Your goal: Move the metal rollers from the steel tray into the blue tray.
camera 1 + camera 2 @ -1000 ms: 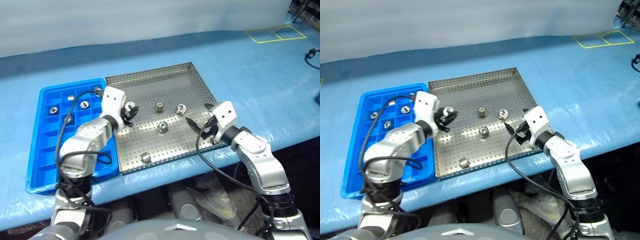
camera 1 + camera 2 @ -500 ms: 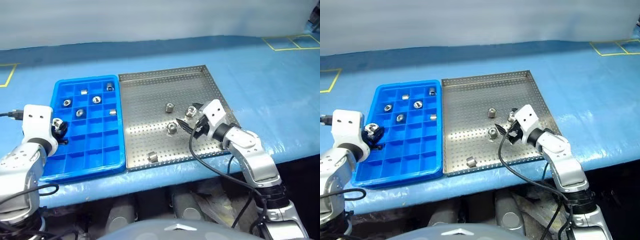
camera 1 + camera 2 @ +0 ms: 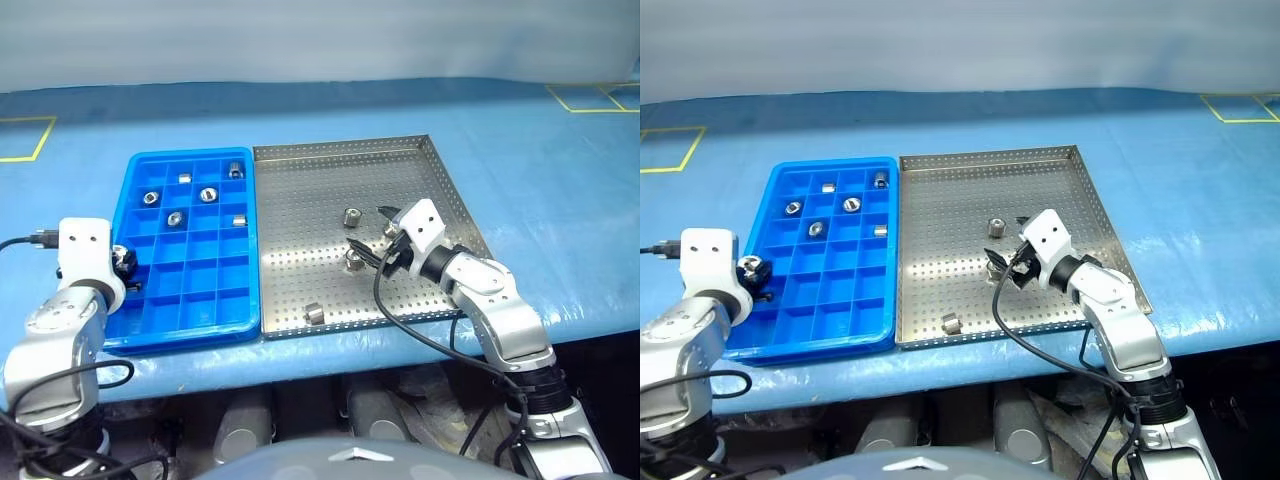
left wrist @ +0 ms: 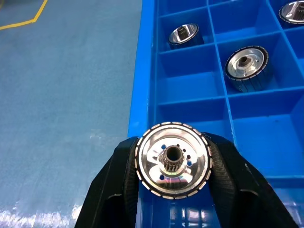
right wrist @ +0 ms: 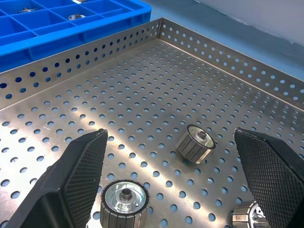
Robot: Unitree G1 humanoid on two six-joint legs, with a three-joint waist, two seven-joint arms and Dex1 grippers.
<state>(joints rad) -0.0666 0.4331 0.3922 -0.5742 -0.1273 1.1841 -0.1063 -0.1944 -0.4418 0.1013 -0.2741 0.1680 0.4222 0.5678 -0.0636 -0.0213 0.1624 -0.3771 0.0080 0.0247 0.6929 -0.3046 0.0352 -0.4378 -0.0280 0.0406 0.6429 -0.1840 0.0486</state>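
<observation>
The blue tray (image 3: 190, 335) lies left of the steel tray (image 3: 320, 180), edge to edge. My left gripper (image 3: 122, 263) hovers at the blue tray's near left rim, shut on a shiny metal roller (image 4: 172, 159) with its hub facing the camera. Several rollers rest in far compartments, one of them (image 4: 246, 64) just ahead. My right gripper (image 3: 372, 232) stands open low over the steel tray, its fingers (image 5: 71, 185) spread wide. Three rollers lie around it: one (image 5: 195, 143) ahead, one (image 5: 122, 202) by the left finger, one (image 5: 247, 216) by the right. A lone roller (image 3: 314, 313) sits near the tray's front rim.
Both trays sit on a table under a blue cover (image 3: 520, 160), close to its front edge. Yellow tape outlines mark the far left (image 3: 25, 135) and far right (image 3: 600, 95). Black cables trail from both wrists.
My left gripper has carried its roller leftward from the steel tray to the blue tray's left rim. The camera has swung left with it. The right gripper has stayed open over the steel tray.
</observation>
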